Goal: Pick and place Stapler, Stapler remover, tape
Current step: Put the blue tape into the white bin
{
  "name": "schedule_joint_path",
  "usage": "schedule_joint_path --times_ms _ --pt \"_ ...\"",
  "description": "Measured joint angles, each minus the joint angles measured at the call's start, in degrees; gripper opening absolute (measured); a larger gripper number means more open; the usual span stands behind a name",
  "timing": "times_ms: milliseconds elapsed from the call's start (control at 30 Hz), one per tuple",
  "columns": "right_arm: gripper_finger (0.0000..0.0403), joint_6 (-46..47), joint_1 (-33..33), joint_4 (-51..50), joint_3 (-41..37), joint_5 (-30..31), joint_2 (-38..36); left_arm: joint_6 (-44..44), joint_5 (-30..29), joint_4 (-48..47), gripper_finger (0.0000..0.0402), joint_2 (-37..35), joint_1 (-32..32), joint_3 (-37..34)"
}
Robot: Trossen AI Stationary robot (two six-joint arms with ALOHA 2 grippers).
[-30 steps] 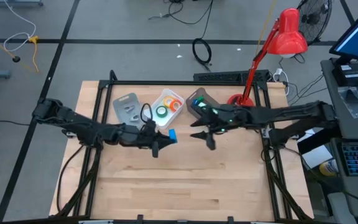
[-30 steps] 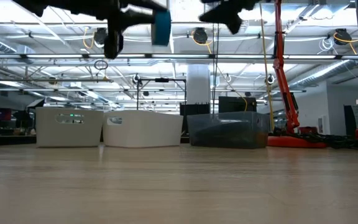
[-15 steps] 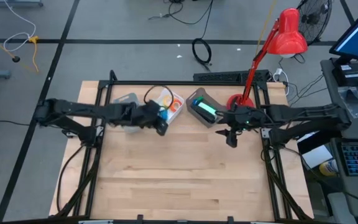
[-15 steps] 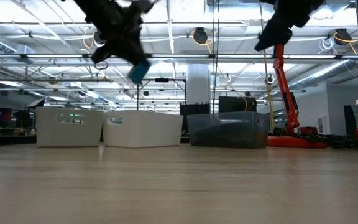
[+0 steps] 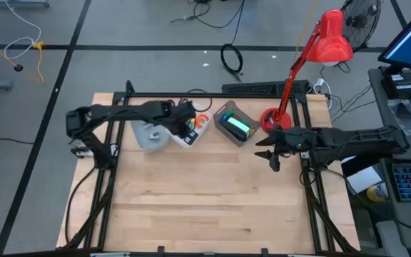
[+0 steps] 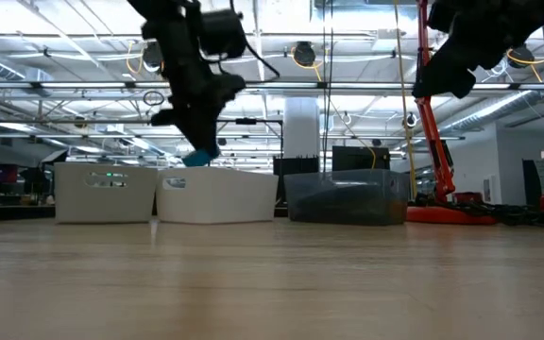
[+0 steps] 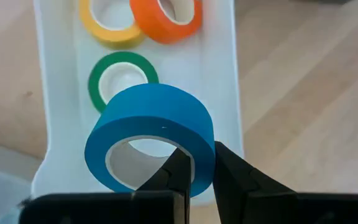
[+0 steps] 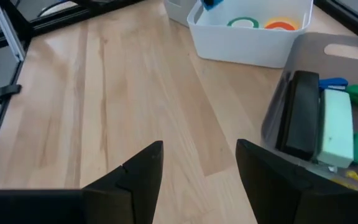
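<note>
My left gripper (image 7: 197, 158) is shut on a blue tape roll (image 7: 151, 140) and hangs over the white bin (image 7: 225, 74), fingers pointing steeply down. Yellow (image 7: 107, 22), orange (image 7: 166, 18) and green (image 7: 123, 78) tape rolls lie flat on the bin's floor. In the low view the blue roll (image 6: 199, 158) sits just above that bin's rim (image 6: 217, 172). A black stapler (image 8: 300, 115) and a green-and-white one (image 8: 337, 127) lie in the dark bin (image 5: 232, 126). I cannot make out the stapler remover. My right gripper (image 5: 273, 158) hovers open near the table's right edge, holding nothing. My left gripper pinches the blue roll's wall (image 7: 194, 152), with one finger (image 7: 178, 171) inside the ring's hole and the other (image 7: 229, 177) outside. The fingers come from above, slanting down. The roll is lifted clear over the white bin, tilted, with its hole facing partly toward the gripper.
A grey bin (image 5: 148, 134) stands left of the white one, all three in a row at the table's far side. A red desk lamp (image 5: 291, 78) rises at the far right. Bare wood (image 5: 205, 200) fills the middle and near part of the table.
My left gripper has carried the blue roll from the table's middle toward the far edge to over the white bin. It has tipped from nearly level to pointing steeply down. My right gripper has drawn back toward the table's right edge, away from the dark bin, sinking a little.
</note>
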Motion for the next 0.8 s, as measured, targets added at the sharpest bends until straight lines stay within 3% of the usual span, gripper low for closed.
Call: schedule_joint_path --times_ms 233,400,800 --pt "0.0196 -1.16 0.00 0.91 -2.54 0.35 -4.91 3.91 4.07 -1.37 0.0039 7.62 2.52 3.44" --pt "0.0198 -1.91 0.00 0.98 -2.56 4.21 -7.53 5.10 7.49 -2.15 0.0039 11.41 3.11 6.57" --pt "0.0196 -2.08 0.00 0.92 -2.56 4.52 -9.35 6.18 8.26 -8.30 0.0039 16.58 3.05 10.19"
